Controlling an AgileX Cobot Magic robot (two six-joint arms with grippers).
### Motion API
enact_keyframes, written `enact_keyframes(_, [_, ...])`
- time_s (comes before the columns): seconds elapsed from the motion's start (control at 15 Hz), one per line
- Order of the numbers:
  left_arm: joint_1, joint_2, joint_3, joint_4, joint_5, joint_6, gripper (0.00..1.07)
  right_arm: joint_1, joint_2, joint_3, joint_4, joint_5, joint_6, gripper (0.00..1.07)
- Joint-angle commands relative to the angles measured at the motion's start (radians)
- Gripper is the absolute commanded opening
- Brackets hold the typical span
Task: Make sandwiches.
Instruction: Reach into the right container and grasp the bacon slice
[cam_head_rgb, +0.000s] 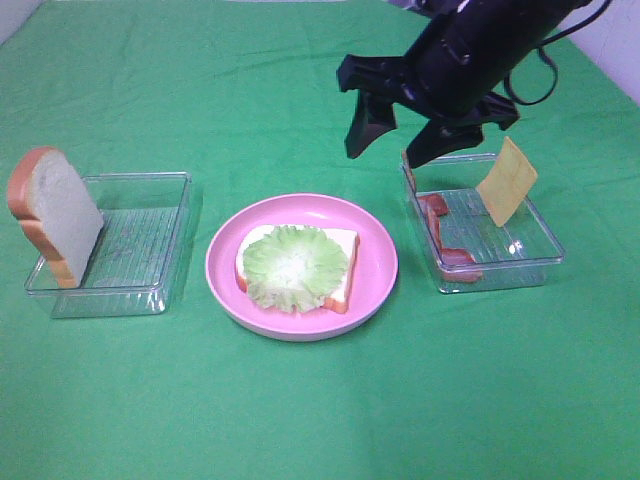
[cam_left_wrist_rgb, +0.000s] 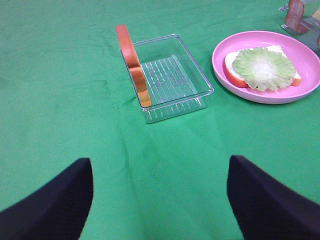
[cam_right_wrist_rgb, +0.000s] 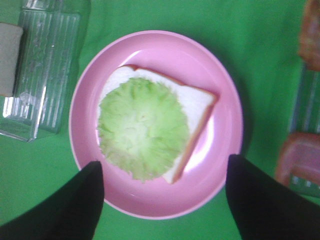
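Observation:
A white bread slice (cam_head_rgb: 343, 262) with frilly green lettuce (cam_head_rgb: 297, 266) on top lies on the pink plate (cam_head_rgb: 380, 262) at the table's middle. My right gripper (cam_head_rgb: 390, 152) hangs open and holds nothing, above and behind the plate's right side. In its wrist view it looks straight down on the lettuce (cam_right_wrist_rgb: 142, 127) and bread (cam_right_wrist_rgb: 200, 100). Another bread slice (cam_head_rgb: 62, 210) leans upright at the left end of the left clear container (cam_head_rgb: 150, 240). Bacon strips (cam_head_rgb: 445, 240) and a yellow cheese slice (cam_head_rgb: 506, 181) sit in the right container (cam_head_rgb: 525, 250). My left gripper (cam_left_wrist_rgb: 160, 200) is open and holds nothing, high over the cloth and short of the left container (cam_left_wrist_rgb: 172, 75).
A green cloth covers the whole table (cam_head_rgb: 300, 420). The two clear containers flank the plate on either side. The right arm's black body and cable reach in from the far right corner.

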Motion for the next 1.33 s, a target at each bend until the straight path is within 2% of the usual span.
enact_keyframes(0.07, [-0.003, -0.019, 0.001, -0.002, -0.012, 0.001, 0.71, -0.048, -0.005, -0.002, -0.052, 0.088, 0.006, 0.67])
enact_keyframes(0.27, [-0.003, -0.019, 0.001, -0.002, -0.012, 0.001, 0.71, -0.054, 0.008, -0.003, -0.175, 0.113, 0.019, 0.67])
enact_keyframes(0.4, [-0.003, -0.019, 0.001, -0.002, -0.012, 0.001, 0.71, -0.054, 0.059, -0.043, -0.242, 0.164, 0.059, 0.65])
enact_keyframes(0.67, [-0.003, -0.019, 0.001, -0.002, -0.012, 0.001, 0.71, -0.054, 0.147, -0.145, -0.254, 0.240, 0.067, 0.63])
enact_keyframes(1.0, [-0.003, -0.019, 0.001, -0.002, -0.012, 0.001, 0.71, -0.054, 0.208, -0.154, -0.221, 0.242, 0.061, 0.63])
enact_keyframes(1.33, [-0.003, -0.019, 0.001, -0.002, -0.012, 0.001, 0.71, -0.054, 0.257, -0.154, -0.199, 0.200, 0.053, 0.56])
